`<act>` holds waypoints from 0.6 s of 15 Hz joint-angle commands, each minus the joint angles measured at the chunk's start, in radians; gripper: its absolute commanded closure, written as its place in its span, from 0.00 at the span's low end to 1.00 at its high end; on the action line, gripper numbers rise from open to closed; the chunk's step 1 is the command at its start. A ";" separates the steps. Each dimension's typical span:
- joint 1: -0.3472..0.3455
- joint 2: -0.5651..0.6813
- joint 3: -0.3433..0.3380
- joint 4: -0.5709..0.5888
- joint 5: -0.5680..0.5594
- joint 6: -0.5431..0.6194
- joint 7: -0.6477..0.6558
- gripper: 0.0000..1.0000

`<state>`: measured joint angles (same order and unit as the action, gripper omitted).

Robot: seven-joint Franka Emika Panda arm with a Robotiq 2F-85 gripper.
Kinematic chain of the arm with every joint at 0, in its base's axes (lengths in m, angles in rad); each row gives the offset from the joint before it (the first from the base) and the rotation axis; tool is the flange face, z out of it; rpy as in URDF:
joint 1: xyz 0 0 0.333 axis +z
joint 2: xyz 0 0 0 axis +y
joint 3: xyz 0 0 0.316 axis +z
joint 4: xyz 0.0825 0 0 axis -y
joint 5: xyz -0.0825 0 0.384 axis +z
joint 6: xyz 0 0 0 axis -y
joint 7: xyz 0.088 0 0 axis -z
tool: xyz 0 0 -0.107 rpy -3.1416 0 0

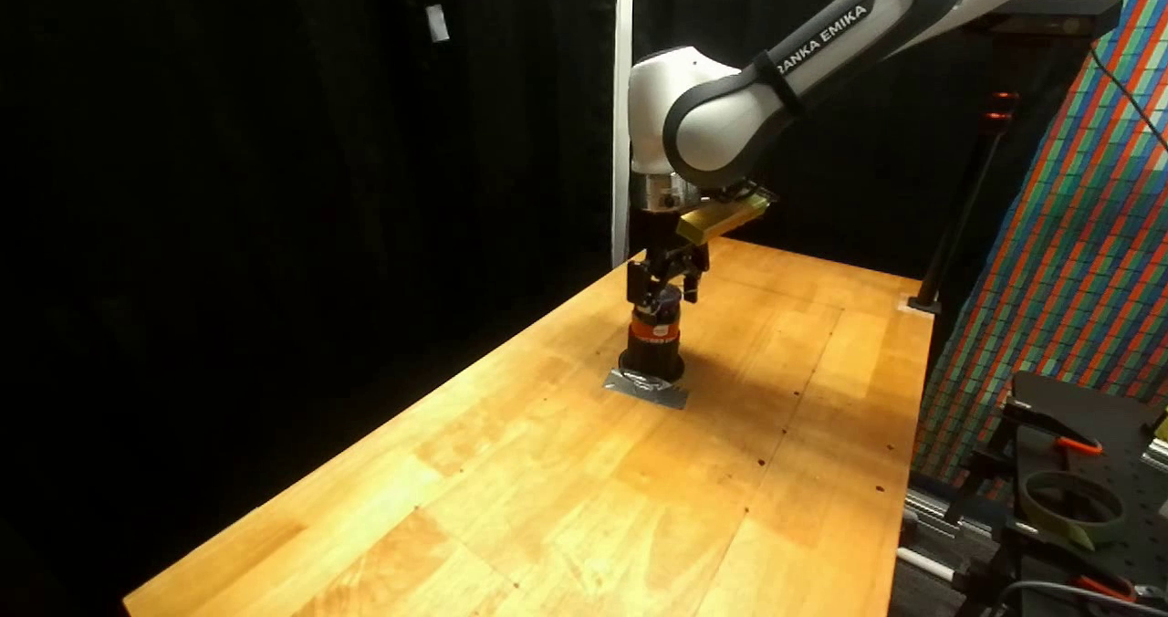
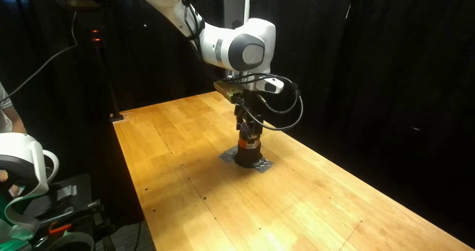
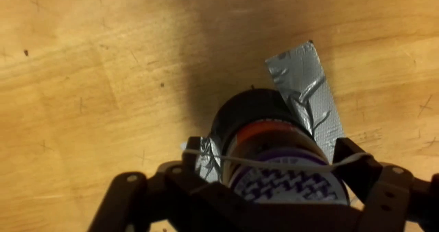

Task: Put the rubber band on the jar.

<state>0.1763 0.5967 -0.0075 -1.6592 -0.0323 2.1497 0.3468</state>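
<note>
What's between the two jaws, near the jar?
In the wrist view, the rubber band stretches between the jaws, crossing in front of the jar; contact is unclear.

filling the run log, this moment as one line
gripper: open; rubber band: stretched across fingers, over jar; jar contact: unclear; jar: upright, tape at base

Wooden table [image 1: 593, 489] (black curtains [image 1: 301, 188] behind)

In an exterior view, a honey-coloured wooden surface [image 1: 584, 471] spans the lower centre; near mid-frame, silver tape [image 1: 648, 391] borders the flared black base [image 1: 650, 361] under an orange-banded jar [image 1: 655, 328]; right stands a black pole [image 1: 958, 217].
</note>
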 commanded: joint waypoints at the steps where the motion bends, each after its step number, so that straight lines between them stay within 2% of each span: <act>1: -0.021 -0.017 0.020 0.018 0.051 -0.153 -0.014 0.00; 5: -0.027 -0.026 0.019 -0.014 0.077 -0.144 -0.008 0.00; 6: -0.026 -0.037 0.017 -0.037 0.078 -0.114 -0.003 0.25; 7: -0.025 -0.045 0.016 -0.055 0.076 -0.094 -0.003 0.26; 9: -0.024 -0.071 0.014 -0.101 0.071 -0.045 -0.003 0.42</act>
<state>0.1597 0.5931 -0.0017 -1.6603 0.0253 2.0514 0.3455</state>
